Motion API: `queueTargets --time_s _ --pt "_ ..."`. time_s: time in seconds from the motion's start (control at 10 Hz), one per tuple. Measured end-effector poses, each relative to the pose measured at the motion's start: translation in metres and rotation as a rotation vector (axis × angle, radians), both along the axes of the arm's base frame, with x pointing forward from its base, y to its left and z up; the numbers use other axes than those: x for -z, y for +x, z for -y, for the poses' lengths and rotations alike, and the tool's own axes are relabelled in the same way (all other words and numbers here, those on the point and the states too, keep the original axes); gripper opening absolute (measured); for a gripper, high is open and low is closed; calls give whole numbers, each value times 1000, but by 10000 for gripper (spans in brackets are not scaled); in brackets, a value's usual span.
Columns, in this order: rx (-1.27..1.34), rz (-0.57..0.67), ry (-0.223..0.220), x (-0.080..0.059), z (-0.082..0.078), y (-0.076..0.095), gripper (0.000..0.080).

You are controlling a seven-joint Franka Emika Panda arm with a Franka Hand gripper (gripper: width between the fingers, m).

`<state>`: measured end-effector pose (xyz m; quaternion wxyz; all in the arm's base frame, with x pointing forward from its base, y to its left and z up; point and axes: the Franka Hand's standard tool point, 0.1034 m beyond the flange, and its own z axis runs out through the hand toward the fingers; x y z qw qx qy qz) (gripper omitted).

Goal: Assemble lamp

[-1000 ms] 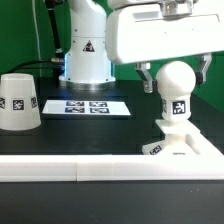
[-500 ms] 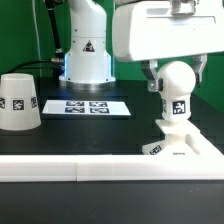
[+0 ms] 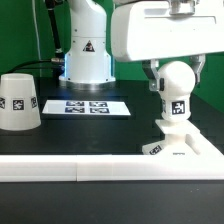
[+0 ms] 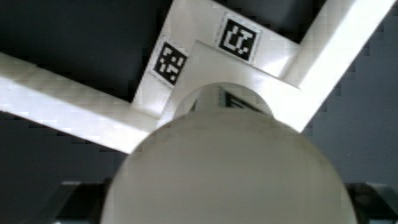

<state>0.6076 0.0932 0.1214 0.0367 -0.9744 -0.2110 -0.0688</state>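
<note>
The bulb [image 3: 176,85] stands upright on the flat square base [image 3: 186,146] at the exterior view's right. My gripper [image 3: 176,74] comes down from above, with one finger on each side of the ball head, shut on it. In the wrist view the bulb [image 4: 222,160] fills the space between the dark fingers [image 4: 71,205], and the gripper [image 4: 217,208] looks down on the tagged base [image 4: 267,55]. The cone shade [image 3: 18,100] stands alone at the exterior view's left, well away from the gripper.
The marker board [image 3: 88,106] lies flat mid-table between the shade and the base. A long white border rail [image 3: 90,168] runs along the front edge. The arm's white pedestal [image 3: 86,50] stands behind the marker board.
The gripper's fingers drew in against the bulb head. The bulb, base and shade stayed in place.
</note>
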Motion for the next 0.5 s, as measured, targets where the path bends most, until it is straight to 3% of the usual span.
queueTargets --time_s 0.5 --pt "540 -47 59 -1 2 1 578"
